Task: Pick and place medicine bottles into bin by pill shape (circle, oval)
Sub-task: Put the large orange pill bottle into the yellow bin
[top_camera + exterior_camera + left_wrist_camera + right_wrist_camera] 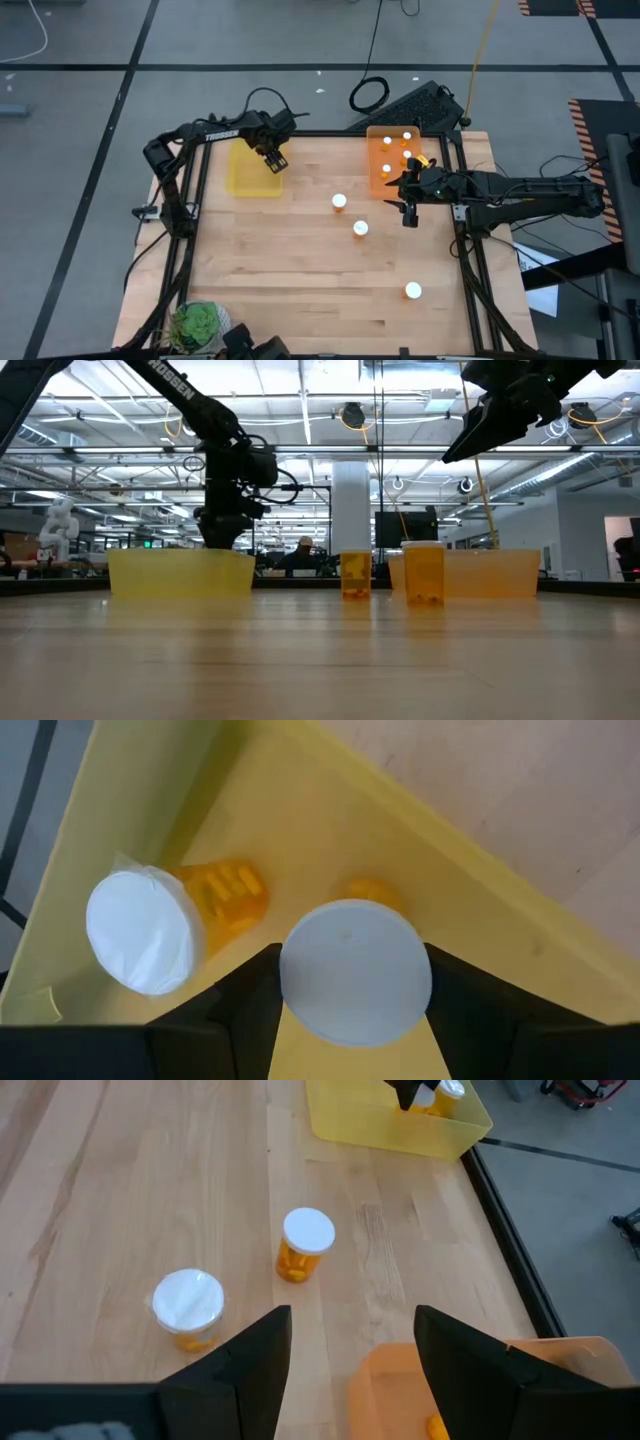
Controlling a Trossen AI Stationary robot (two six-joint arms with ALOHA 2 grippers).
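Left gripper (350, 1020) clamps a capped bottle (355, 970) — yellow bin (480, 880) below.

My left tool (276, 160) points down, fingers clamped on a capped bottle (355, 970). My right tool (408, 205) hangs raised, fingers spread.

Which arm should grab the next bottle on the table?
Probably the right. Its gripper hangs open and empty by the orange bin, close to the nearest loose bottle. The left gripper is busy over the yellow bin, shut on a bottle.
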